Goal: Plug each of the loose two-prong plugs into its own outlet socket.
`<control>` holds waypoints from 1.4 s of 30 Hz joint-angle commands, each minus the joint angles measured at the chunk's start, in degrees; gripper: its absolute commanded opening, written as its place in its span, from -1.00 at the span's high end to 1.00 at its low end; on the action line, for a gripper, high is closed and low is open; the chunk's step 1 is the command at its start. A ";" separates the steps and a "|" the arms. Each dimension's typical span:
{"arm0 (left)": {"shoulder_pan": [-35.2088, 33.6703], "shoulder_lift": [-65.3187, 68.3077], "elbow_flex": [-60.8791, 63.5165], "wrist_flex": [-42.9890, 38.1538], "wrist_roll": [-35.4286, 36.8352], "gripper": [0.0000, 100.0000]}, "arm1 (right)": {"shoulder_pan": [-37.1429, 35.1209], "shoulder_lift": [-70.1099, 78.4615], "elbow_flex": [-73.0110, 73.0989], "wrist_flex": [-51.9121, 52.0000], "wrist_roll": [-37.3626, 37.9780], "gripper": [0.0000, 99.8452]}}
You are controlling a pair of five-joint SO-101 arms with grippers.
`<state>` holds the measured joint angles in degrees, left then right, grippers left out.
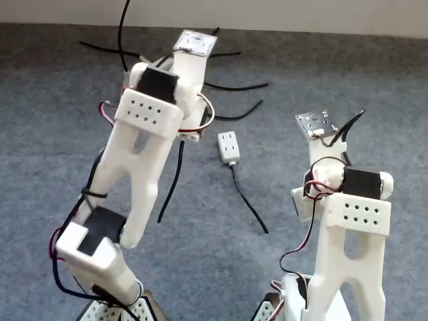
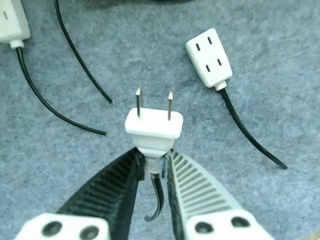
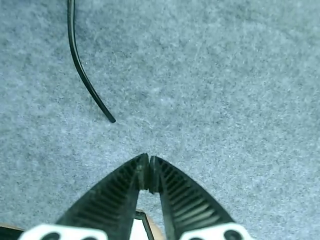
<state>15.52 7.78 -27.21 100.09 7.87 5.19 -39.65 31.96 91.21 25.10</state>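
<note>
Left gripper clamped on my plug by its neck, prongs out front | outlet socket just ahead, off to one side, not touching | right gripper pinched together on nothing over the carpet | nothing plugged in yet, I reckon

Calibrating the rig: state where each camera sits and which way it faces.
High view: fixed above, looking down on the table; left arm and right arm show.
Left wrist view: on the left wrist, looking down past the left gripper, shut on a plug, toward an outlet socket.
Right wrist view: on the right wrist, looking down past the shut right gripper at a cable end.
High and left wrist views likely share that outlet socket.
</note>
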 commanded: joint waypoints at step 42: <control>12.26 -74.07 109.14 -112.00 5.19 0.99 | -19.12 -1.80 -23.25 -0.92 -0.53 0.98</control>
<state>27.03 -65.10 82.07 -10.15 12.79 -8.53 -39.65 16.31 90.68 25.10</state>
